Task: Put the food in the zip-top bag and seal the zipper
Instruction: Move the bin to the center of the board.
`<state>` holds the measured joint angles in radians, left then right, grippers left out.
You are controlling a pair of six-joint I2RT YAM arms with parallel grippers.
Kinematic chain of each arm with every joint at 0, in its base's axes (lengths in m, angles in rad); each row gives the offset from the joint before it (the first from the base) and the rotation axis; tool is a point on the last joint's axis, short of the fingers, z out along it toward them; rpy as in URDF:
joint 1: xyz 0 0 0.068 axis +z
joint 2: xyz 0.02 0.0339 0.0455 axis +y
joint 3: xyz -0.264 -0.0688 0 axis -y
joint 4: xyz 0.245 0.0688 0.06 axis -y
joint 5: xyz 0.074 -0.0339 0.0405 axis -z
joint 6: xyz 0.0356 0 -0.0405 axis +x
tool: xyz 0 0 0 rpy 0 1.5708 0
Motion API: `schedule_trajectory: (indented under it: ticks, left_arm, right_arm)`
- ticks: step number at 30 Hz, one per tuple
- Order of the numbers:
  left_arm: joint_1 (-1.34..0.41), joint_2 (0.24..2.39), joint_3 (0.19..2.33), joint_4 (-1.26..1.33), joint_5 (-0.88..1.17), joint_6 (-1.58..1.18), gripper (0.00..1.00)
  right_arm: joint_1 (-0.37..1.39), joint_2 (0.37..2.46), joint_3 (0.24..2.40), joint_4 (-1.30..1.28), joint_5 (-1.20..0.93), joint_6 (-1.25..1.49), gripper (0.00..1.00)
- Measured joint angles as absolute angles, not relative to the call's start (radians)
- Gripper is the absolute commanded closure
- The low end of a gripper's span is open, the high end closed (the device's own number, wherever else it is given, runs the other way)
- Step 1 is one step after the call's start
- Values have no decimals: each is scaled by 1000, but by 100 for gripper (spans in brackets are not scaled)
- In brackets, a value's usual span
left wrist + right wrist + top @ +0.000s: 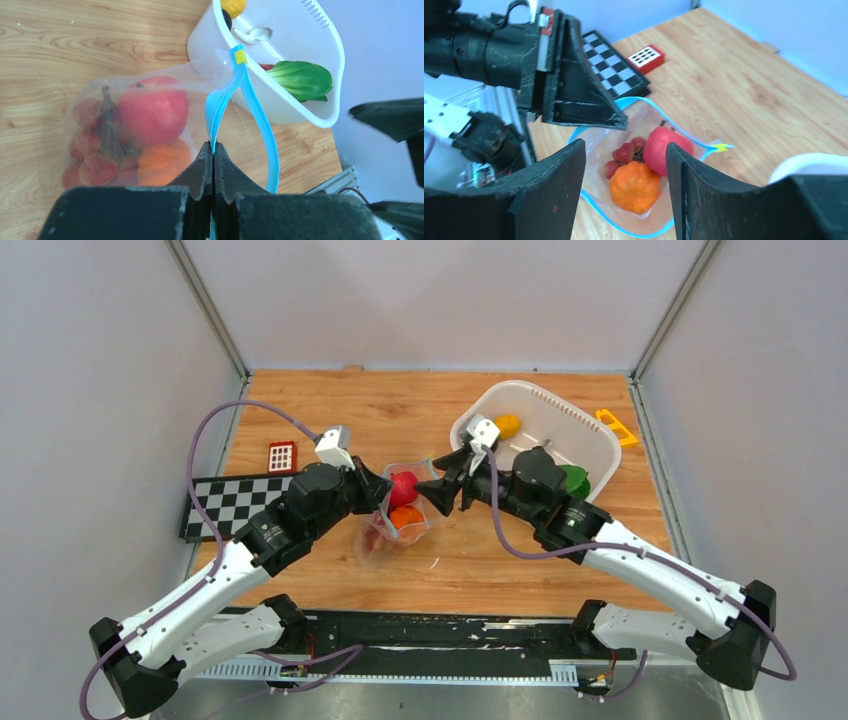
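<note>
The clear zip-top bag [400, 515] lies mid-table with its mouth gaping. My left gripper [213, 145] is shut on one side of the teal zipper [260, 115] and holds that edge up. Inside the bag lie a red apple [666, 150], an orange tangerine [635, 186] and a red grape bunch [624, 152]. My right gripper [626, 145] hangs open just above the bag's mouth, with nothing between its fingers. A yellow lemon [508, 426] and a dark piece [226, 20] sit in the white basket [590, 430].
A green leafy toy [302, 80] also lies in the basket, which stands to the right of the bag. A checkered mat [240, 502] and a small red block [282, 456] are at the left. A yellow object [616, 426] lies at the far right.
</note>
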<state>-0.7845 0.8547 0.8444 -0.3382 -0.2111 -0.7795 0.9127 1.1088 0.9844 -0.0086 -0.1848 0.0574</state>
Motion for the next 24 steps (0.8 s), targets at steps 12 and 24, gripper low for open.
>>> schedule_trajectory:
  ticks: [12,24]
  left_arm:
    - [-785,855,844,-338,-211,-780,100]
    - [-785,853,844,-338,-212,-779,100]
  right_arm:
    - [619,1063,932,-126,248,73,19]
    - [384,1189,835,-274,-257,160,6]
